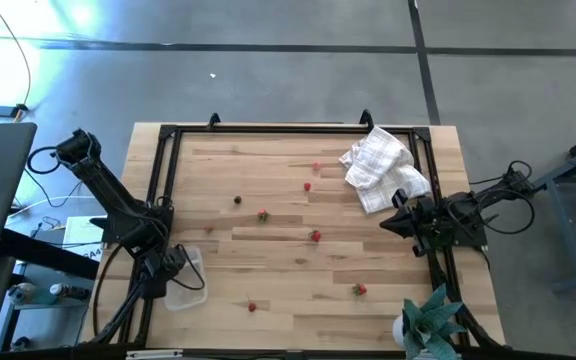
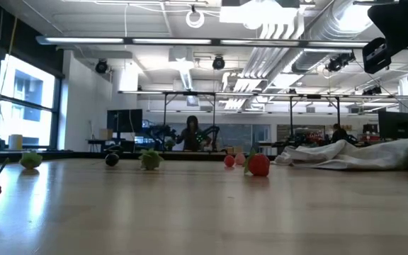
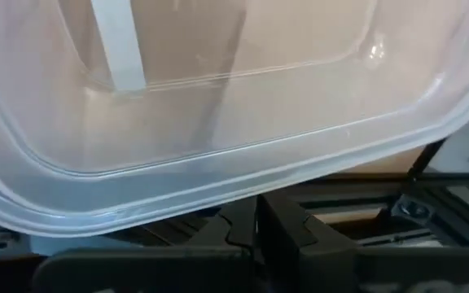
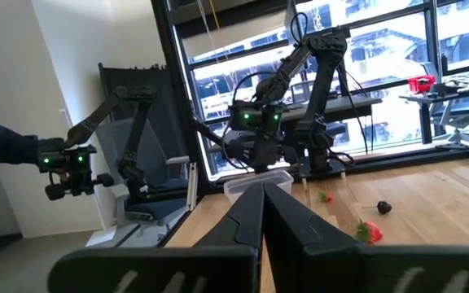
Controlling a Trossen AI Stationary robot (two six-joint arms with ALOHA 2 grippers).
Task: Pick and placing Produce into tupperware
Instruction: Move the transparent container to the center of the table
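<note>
Wooden table (image 1: 298,270) seen from above, black frame rail (image 1: 158,170) round its edges. Left gripper (image 1: 175,262) sits at the table's near-left corner, right at the rim of the clear tupperware (image 1: 185,280). In the left wrist view the container's translucent rim (image 3: 218,175) fills nearly everything, with the two dark fingers (image 3: 243,236) pressed together just beneath it (whether they pinch the rim itself cannot be told). Container appears empty.

Produce lies scattered over the tabletop, all outside the container: one red piece (image 1: 252,307) near the front edge, just right of the tupperware; another (image 1: 359,290) near front right; one (image 1: 315,236) mid-table; one with a green top (image 1: 263,215) left of centre; a darker piece (image 1: 237,200) beside it; two more (image 1: 307,186) and (image 1: 317,167) toward the far side.

White checked cloth (image 1: 383,168) is crumpled at the far-right corner, close to the two far berries. Right gripper (image 1: 392,224) rests at the right edge, just near of the cloth, fingers closed and empty. A green leafy plant (image 1: 433,320) stands at the near-right corner.

Low view: berries in a row, cloth (image 2: 353,154) at right, a person (image 2: 191,134) far off in the room.
</note>
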